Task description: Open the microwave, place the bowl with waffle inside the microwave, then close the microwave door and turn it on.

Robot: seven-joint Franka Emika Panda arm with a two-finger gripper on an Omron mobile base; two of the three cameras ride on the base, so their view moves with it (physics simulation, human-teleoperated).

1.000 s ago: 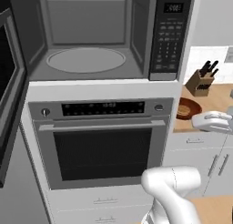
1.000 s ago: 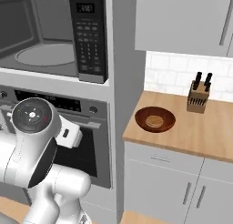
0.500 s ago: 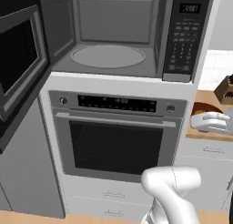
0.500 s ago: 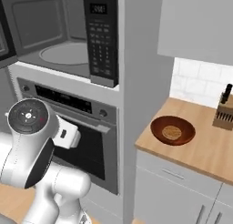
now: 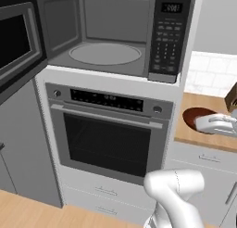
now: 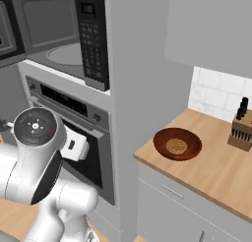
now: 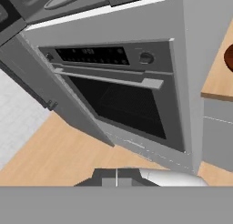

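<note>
The microwave [image 5: 109,34] is standing open above the wall oven [image 5: 109,134], its door [image 5: 18,41] swinging out to the oven's left and the glass turntable [image 5: 105,53] sitting bare. Right of the oven, the bowl [image 6: 177,143] is resting on the tabletop [image 6: 216,169] with the waffle [image 6: 176,146] lying inside it (knife block [image 6: 241,132] near, further right). The fingers [image 7: 117,177] are clenched on nothing, pointing down at the oven.

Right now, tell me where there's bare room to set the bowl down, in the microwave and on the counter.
The microwave stands open, with its turntable bare between the cavity walls. On the wooden counter, free patches lie in front of the bowl toward the near edge, and between the bowl and the knife block. The corner by the knife block is tightest.
</note>
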